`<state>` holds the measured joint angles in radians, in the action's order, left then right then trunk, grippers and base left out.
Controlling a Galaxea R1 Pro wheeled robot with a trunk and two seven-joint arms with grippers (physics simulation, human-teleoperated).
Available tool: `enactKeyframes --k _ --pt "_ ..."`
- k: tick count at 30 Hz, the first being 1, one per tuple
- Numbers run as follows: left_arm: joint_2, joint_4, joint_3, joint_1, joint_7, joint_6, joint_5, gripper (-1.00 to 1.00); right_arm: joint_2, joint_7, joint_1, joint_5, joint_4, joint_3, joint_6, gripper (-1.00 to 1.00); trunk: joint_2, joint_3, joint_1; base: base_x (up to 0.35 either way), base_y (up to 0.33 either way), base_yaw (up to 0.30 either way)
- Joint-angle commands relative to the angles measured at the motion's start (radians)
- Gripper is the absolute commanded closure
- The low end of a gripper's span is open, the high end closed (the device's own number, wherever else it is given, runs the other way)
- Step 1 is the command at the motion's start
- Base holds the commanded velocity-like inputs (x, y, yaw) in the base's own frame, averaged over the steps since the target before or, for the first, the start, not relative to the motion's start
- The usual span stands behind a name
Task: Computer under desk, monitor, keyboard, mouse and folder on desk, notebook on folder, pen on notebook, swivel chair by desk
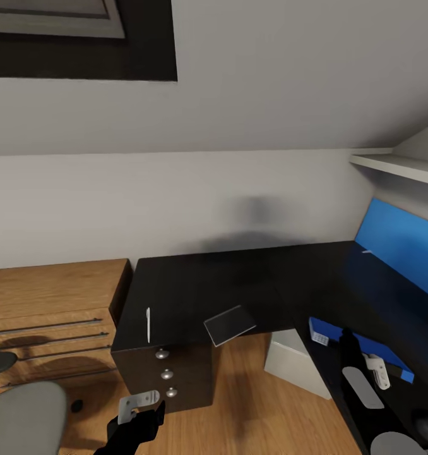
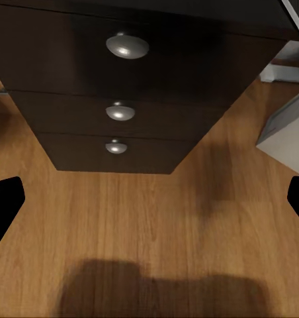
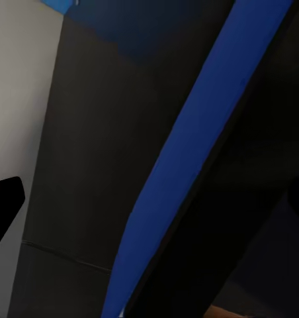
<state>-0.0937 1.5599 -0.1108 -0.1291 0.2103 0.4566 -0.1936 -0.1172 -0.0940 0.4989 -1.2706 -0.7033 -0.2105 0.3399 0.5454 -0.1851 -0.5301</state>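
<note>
Head view shows the slim white pen point(image 1: 148, 325) and small dark grey notebook point(image 1: 230, 325) on the glossy black worktop point(image 1: 195, 284); left wrist view shows the left end effector point(image 2: 149, 199) spread wide; whether the right end effector point(image 1: 351, 351) is wide or narrow cannot be told

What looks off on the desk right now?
The thin dark grey notebook lies askew, one corner overhanging the glossy black desk's front edge. The slim white pen lies apart from it, near the edge above the drawer unit.

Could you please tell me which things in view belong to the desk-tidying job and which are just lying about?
Job: desk, pen, notebook, folder, computer, swivel chair.
Lying about: wooden shelving, wall shelf.
</note>
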Motion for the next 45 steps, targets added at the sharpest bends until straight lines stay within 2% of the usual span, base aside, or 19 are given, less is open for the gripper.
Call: enactKeyframes --k 1,5,12,30,39,45 --pt "0.0 0.002 -0.001 0.0 0.009 0.004 -0.011 -1.0 -0.001 -0.003 0.0 -0.007 -0.001 0.002 0.004 -1.0 0.002 -0.002 0.0 -0.028 -0.049 0.0" --pt "0.0 0.002 0.0 0.0 0.009 0.004 -0.015 -1.0 -0.001 -0.003 0.0 -0.007 -0.001 0.002 0.004 -1.0 0.002 -0.002 0.0 -0.01 -0.017 0.0" --pt "0.002 0.002 0.0 0.0 0.009 0.004 -0.051 -1.0 -0.001 -0.003 0.0 -0.007 -0.001 0.003 0.002 -1.0 0.002 -0.002 0.0 -0.065 -0.002 0.0" --pt "0.003 -0.003 0.001 0.0 0.009 0.002 -0.053 -1.0 0.003 0.002 0.0 -0.005 0.002 0.005 0.003 -1.0 0.002 -0.002 0.0 -0.034 0.0 0.0" --pt "0.003 -0.03 0.016 0.0 0.012 -0.001 -0.051 -1.0 0.007 0.003 -0.002 -0.004 -0.008 0.008 0.004 -1.0 0.002 -0.002 0.0 0.0 0.0 0.0" --pt "0.003 -0.03 0.017 0.0 0.012 -0.001 -0.051 -1.0 0.009 0.038 -0.005 -0.005 -0.038 0.008 0.004 -1.0 0.002 -0.002 0.0 0.0 0.0 0.0"
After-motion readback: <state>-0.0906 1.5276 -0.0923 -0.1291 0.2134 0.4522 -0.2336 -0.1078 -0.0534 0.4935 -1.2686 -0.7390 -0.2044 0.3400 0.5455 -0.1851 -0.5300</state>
